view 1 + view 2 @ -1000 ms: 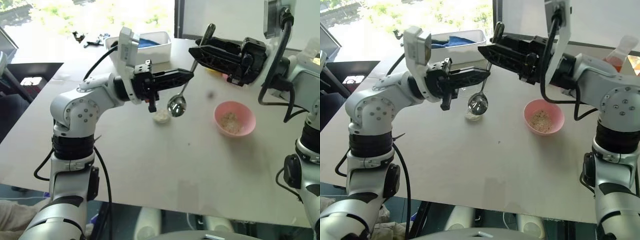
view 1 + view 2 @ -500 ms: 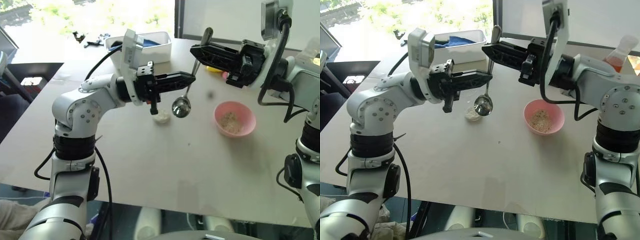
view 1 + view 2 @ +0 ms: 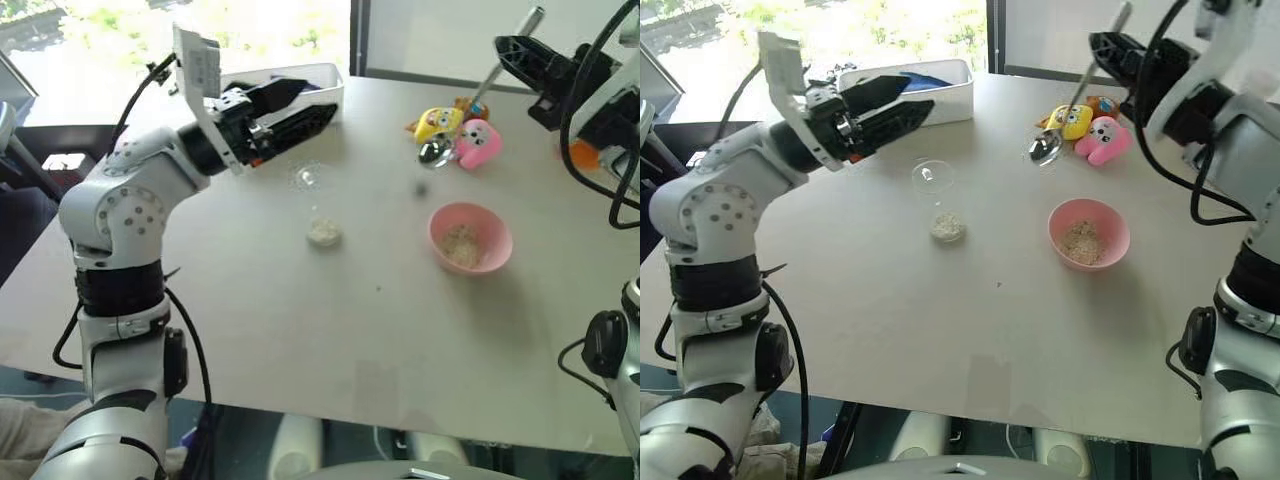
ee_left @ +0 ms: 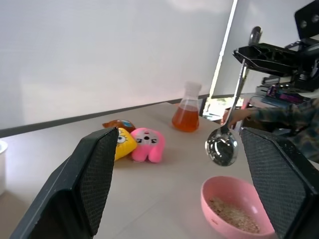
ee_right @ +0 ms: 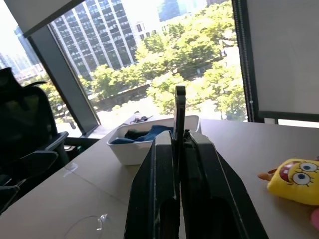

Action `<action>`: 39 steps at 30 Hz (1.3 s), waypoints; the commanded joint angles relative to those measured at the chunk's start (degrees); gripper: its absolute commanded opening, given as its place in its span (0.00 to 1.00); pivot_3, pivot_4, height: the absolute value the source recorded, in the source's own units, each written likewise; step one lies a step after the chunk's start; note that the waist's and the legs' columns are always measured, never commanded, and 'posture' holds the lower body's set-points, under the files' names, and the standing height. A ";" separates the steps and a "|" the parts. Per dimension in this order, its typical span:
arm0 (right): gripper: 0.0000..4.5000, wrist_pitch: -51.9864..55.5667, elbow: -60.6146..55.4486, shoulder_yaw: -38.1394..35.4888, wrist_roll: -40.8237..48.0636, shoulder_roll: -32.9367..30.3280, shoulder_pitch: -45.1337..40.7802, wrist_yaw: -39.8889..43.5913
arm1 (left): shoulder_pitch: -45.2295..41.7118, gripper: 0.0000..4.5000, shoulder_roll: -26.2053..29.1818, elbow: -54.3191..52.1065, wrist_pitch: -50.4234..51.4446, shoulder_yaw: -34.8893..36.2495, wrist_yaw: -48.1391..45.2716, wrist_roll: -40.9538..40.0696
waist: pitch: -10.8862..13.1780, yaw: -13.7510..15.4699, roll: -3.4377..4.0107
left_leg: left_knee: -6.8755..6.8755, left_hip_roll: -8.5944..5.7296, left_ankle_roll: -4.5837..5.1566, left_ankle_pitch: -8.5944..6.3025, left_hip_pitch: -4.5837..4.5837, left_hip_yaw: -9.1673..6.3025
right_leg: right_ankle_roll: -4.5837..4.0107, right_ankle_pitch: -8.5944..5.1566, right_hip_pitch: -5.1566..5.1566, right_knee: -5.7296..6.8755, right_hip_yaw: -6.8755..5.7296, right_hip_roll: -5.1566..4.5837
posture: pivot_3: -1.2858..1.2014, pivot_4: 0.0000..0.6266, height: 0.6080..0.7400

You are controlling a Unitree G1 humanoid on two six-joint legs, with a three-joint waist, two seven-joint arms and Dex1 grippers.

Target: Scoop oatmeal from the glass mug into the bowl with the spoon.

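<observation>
Head views: left gripper (image 3: 902, 102) spread wide, empty, lifted clear behind the glass mug (image 3: 936, 200), which stands alone mid-table with a little oatmeal (image 3: 946, 226) at its bottom. Right gripper (image 3: 508, 47) clamped on the spoon (image 3: 470, 110) handle, spoon bowl hanging nearer than the plush toys (image 3: 455, 135), well apart from the mug. Pink bowl (image 3: 470, 236) nearer, holding some flakes.

Left wrist view: fingers (image 4: 94, 177) wide apart, spoon (image 4: 223, 144) dangling just above the bowl (image 4: 234, 211); orange flask (image 4: 186, 115) beyond.

Right wrist view: fingers (image 5: 160, 194) pinched tight on the upright handle; white tub (image 5: 149, 142) ahead.

For the next dip: best to steady the mug again, enter steeply, keep the spoon level on the way across.
</observation>
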 commanded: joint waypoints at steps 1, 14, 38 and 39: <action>0.00 -2.22 -3.85 -1.57 3.74 2.47 -1.07 -8.22 | 1.10 0.92 -0.50 -3.95 -4.49 -3.85 -2.26 3.58 | 0.00 -0.05 0.00 | 0.00 0.00 -0.06 0.04 0.00 0.01 | 0.00 0.00 -0.01 0.00 0.01 0.00 | 0.52 0.24 1.00; 0.00 -9.10 -11.62 5.11 1.04 13.77 -2.31 -28.29 | -2.91 0.92 -14.81 -5.68 -12.98 -15.78 9.40 19.04 | 0.00 0.00 0.00 | 0.00 -0.01 -0.07 0.04 -0.05 -0.01 | 0.00 0.00 -0.03 0.01 0.04 0.00 | 0.52 0.24 1.00; 0.00 -17.13 -20.78 -0.49 12.96 4.32 20.99 -31.02 | 10.29 0.92 0.27 23.78 -29.28 -9.33 -5.81 29.10 | -0.04 0.26 0.10 | 0.08 -0.02 0.18 -0.09 0.07 -0.04 | 0.04 0.02 0.14 0.05 0.00 0.02 | 0.52 0.24 1.00; 0.00 -17.57 -21.17 -0.18 13.31 4.15 21.06 -31.43 | 8.38 0.92 -0.48 26.30 -30.46 -9.98 -6.31 29.67 | -0.04 0.22 0.09 | 0.08 -0.02 0.18 -0.09 0.07 -0.04 | 0.04 0.02 0.14 0.04 0.00 0.02 | 0.52 0.24 1.00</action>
